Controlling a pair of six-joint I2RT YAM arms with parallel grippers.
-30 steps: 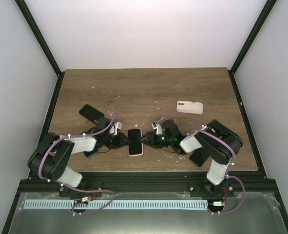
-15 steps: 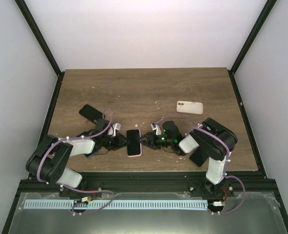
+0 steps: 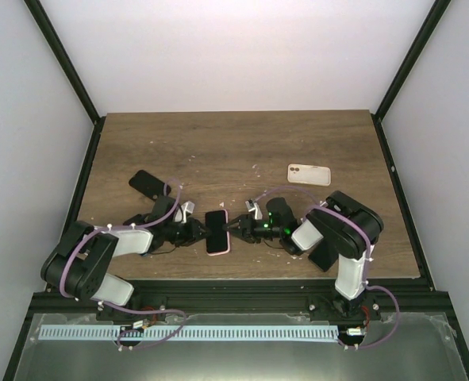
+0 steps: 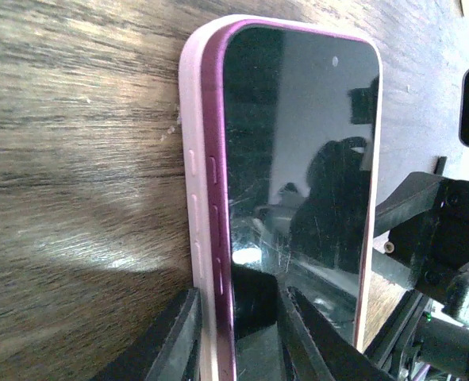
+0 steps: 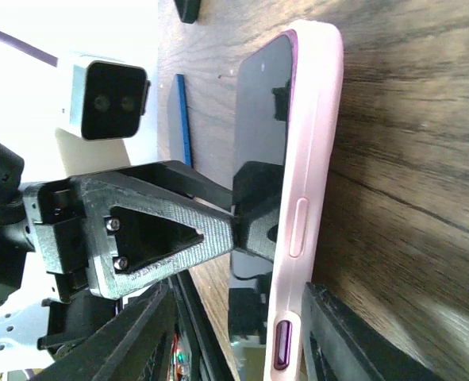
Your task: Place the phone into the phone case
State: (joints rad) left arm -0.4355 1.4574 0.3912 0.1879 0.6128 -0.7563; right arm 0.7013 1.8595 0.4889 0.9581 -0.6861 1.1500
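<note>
well, the phone (image 3: 217, 230) lies near the front edge of the counter (image 3: 242, 143), between the two arms, screen up and sitting in the pink case (image 4: 193, 119). in the left wrist view its purple side, buttons and all, shows just inside the case wall along one long side (whether that side is fully seated i cannot tell). the left tool (image 3: 200, 231) is clamped on the side of the phone that faces the left arm: one finger is against the outside of the case and the other is on the glass. in the right wrist view its black pad (image 5: 258, 210) is pressed flat on the screen. the right tool (image 3: 231, 228) comes in from the opposite side and straddles the phone with its jaws apart. one of its fingers (image 5: 151, 333) stands clear of the screen with a gap showing, and the other is down by the back of the case, next to the counter. the two tools face each other across the phone, close together but not touching. further back on the right a pale case (image 3: 309, 174) lies flat on its own, well apart from both tools. on the left a flat black thing (image 3: 148, 184) lies just behind the left arm
</note>
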